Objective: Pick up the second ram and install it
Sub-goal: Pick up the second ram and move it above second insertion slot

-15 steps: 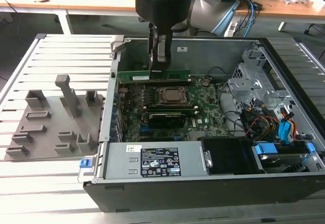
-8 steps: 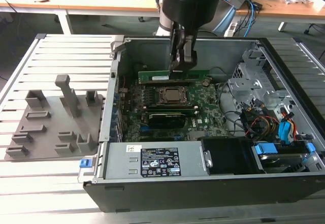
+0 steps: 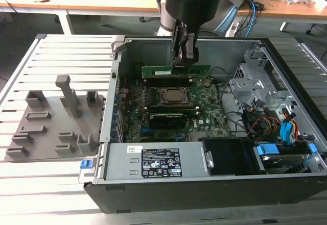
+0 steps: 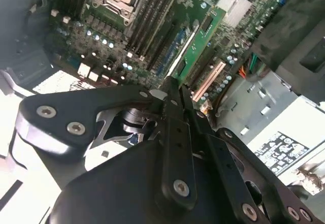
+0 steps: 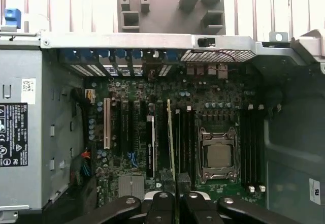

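Pinched narrow in the gripper (image 5: 176,183): the second ram (image 5: 171,132), edge-down over the memory slots (image 5: 185,137) beside the processor socket (image 5: 217,153), mid-motherboard, parallel to them, likely for seating.

I saw the second ram (image 3: 176,71), a long, thin green stick with small dark chips, pinched on edge in the hand (image 3: 184,61), level lengthwise, above the motherboard (image 3: 207,114) near the processor socket (image 3: 175,96).

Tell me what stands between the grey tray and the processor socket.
The case's metal wall and a strip of motherboard separate the grey tray from the processor socket, as seen in the first wrist view.
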Robot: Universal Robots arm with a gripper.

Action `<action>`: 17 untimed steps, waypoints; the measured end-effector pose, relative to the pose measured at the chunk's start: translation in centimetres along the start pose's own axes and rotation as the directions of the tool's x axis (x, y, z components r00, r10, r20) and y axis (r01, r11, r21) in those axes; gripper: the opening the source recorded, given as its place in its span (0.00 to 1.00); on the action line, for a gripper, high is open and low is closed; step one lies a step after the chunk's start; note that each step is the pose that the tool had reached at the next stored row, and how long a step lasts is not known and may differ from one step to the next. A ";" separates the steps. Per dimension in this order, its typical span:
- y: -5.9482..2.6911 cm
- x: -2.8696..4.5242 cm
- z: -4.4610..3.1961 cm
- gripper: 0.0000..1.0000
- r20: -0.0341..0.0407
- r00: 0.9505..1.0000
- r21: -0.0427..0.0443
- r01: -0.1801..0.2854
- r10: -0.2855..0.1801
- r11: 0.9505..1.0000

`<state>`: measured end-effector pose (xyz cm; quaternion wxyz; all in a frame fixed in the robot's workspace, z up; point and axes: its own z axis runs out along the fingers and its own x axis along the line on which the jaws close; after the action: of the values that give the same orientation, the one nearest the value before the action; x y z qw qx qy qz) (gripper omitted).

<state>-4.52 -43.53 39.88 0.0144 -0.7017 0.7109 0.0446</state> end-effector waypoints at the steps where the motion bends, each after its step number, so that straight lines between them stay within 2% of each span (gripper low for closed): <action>1: -0.05 -0.54 0.12 0.14 0.000 1.000 0.000 0.000 0.000 1.000; 2: -0.14 -0.81 0.28 0.14 0.000 1.000 0.000 0.000 0.000 1.000; 5: -0.43 -0.97 0.74 0.14 0.000 1.000 -0.001 0.000 0.000 1.000; 13: -1.09 -0.89 2.04 0.14 0.000 1.000 -0.002 0.000 0.000 1.000; 17: -1.30 -0.86 2.45 0.14 0.000 1.000 -0.002 0.000 0.000 1.000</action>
<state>-3.31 -42.49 37.46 0.0137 -0.7016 0.7110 0.0453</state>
